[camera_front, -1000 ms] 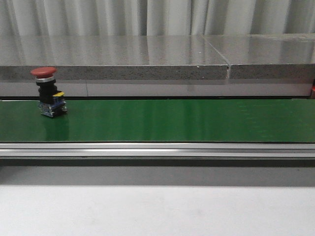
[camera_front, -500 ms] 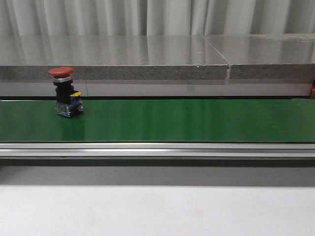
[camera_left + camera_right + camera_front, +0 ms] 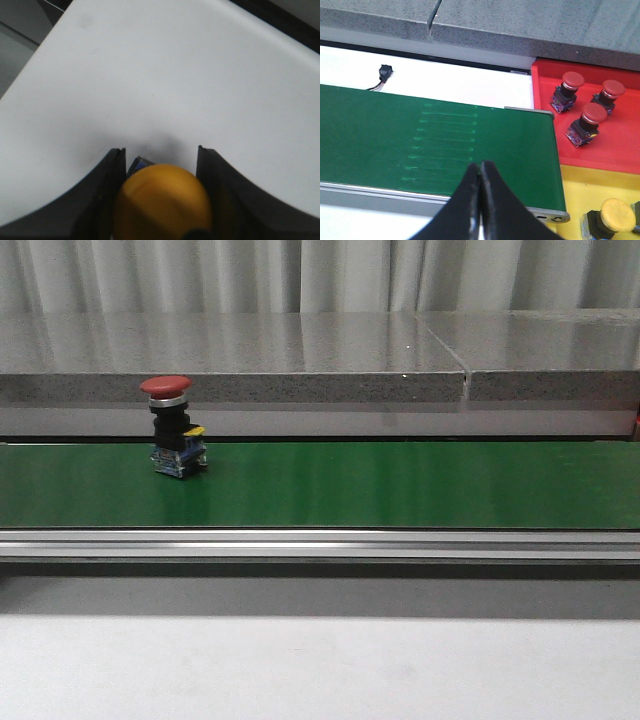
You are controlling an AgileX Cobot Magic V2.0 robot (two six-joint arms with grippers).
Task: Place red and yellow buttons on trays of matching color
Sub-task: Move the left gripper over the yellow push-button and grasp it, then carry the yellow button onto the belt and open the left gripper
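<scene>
- red button (image 3: 174, 430) is standing upright on the green conveyor belt (image 3: 400, 485), toward the robot's left end in the front view, mushroom cap up, contact block down.
- left tool (image 3: 161, 165) is gripping a yellow button (image 3: 162, 202) betw its fingers, hovering over the white table (image 3: 175, 75); no tray is showing in that view.
- right tool (image 3: 481, 170) is clenched w/ nothing in it, fingertips touching, hanging over the belt's right end.
- red tray (image 3: 620, 140) is sitting just past the belt end w/ three red buttons in it; yellow tray (image 3: 575, 192) is next to it, holding at least one yellow-capped button (image 3: 612, 215).
- step in hand, imo: right arm is waiting on the red one. best to open the fingers early, line up on the black neck under the cap, and close once it's near the belt end.
- risk: the button is top-heavy, so a side nudge could be tipping it.
</scene>
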